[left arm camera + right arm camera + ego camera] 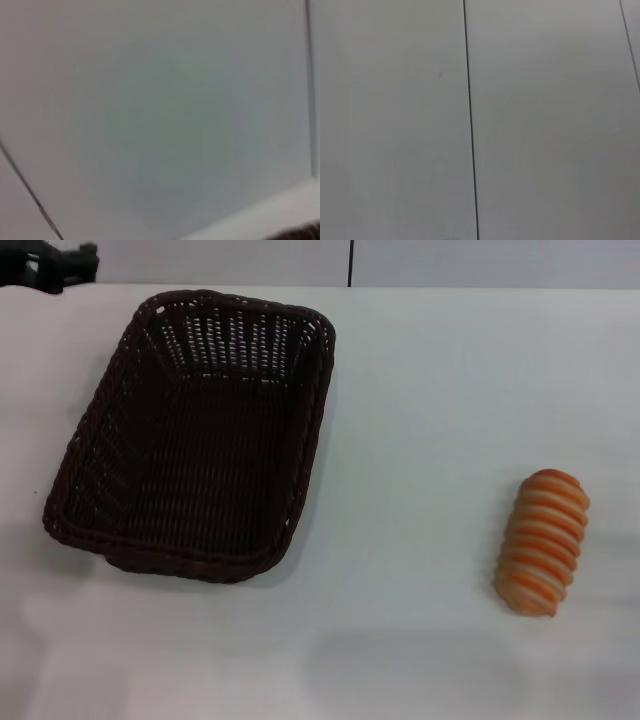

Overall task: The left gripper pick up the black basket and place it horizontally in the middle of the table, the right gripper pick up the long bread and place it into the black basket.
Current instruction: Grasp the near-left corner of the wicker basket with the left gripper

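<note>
Nearest you in the head view lies the bread, on the right side of the table. It is an oblong loaf, orange-brown with cream stripes running across it, and its long axis points away from you, tilted a little to the right. Nothing touches it.

Well apart from it, on the left side of the table, sits the basket. It is a dark woven tray with rounded corners, sloped openwork sides and a braided rim. It stands upright, empty, with its long side running away from you and its far end leaning slightly right. Bare white tabletop lies between basket and bread.

You will find no brand, label or writing on either thing or on the table.

Beyond the table's far edge there is a pale wall with one thin dark vertical seam. A dark shape sits at the far left corner; you cannot tell what it is.

Neither gripper appears in any view, so their state cannot be told. Both wrist views show pale panels crossed by thin dark seams, and the left one also a bit of the table and the basket's dark rim at the bottom right.
</note>
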